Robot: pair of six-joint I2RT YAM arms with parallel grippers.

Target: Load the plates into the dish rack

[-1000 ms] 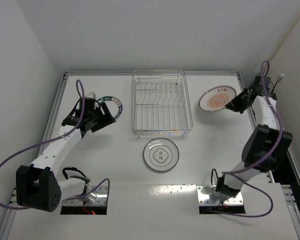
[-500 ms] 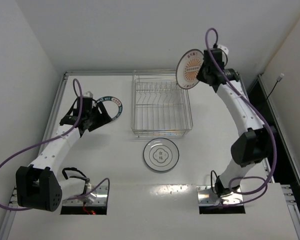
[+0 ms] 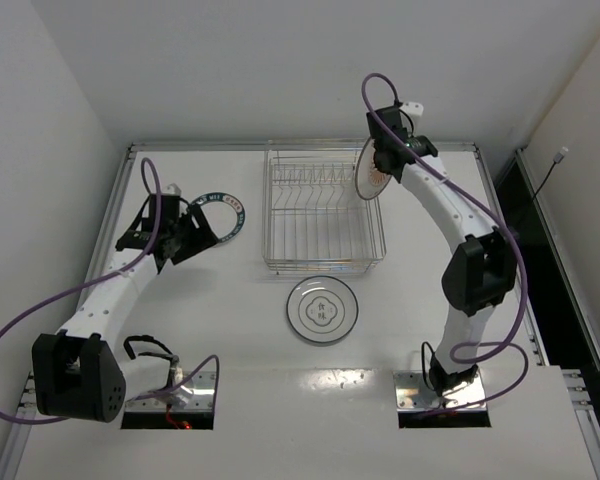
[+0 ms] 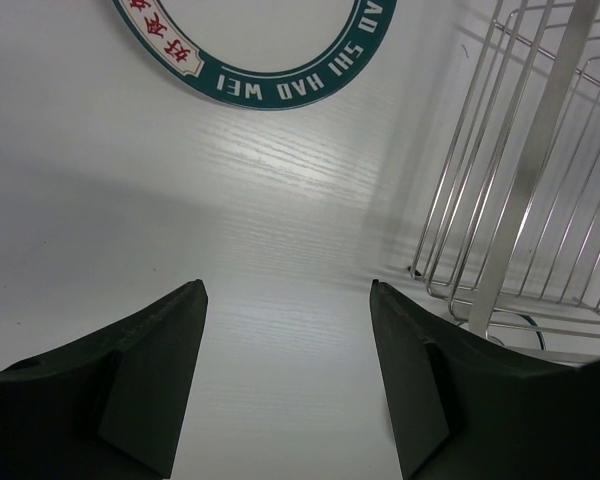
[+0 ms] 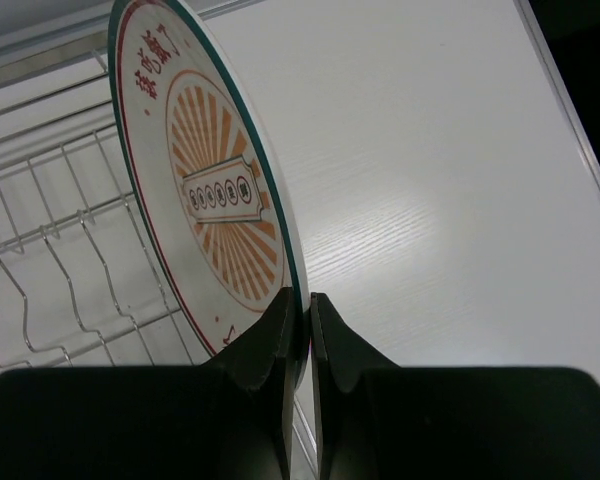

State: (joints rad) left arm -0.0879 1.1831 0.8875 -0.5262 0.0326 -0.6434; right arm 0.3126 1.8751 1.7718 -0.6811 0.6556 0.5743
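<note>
Top external view: I hold the orange plate [image 3: 368, 178] on edge over the dish rack's [image 3: 273, 210] upper right corner
My right gripper [image 5: 298, 300] pinches its rim; my left gripper [image 4: 285, 287] gapes above the table [image 4: 130, 200] beside the lettered plate [image 4: 280, 85]; the ringed plate [image 3: 322, 310] lies below the rack

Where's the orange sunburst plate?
Top view: the orange sunburst plate hangs on edge in the right gripper, above the far right corner of the silver wire dish rack.

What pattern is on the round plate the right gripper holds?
The round white plate shows an orange sunburst; right wrist view.
</note>
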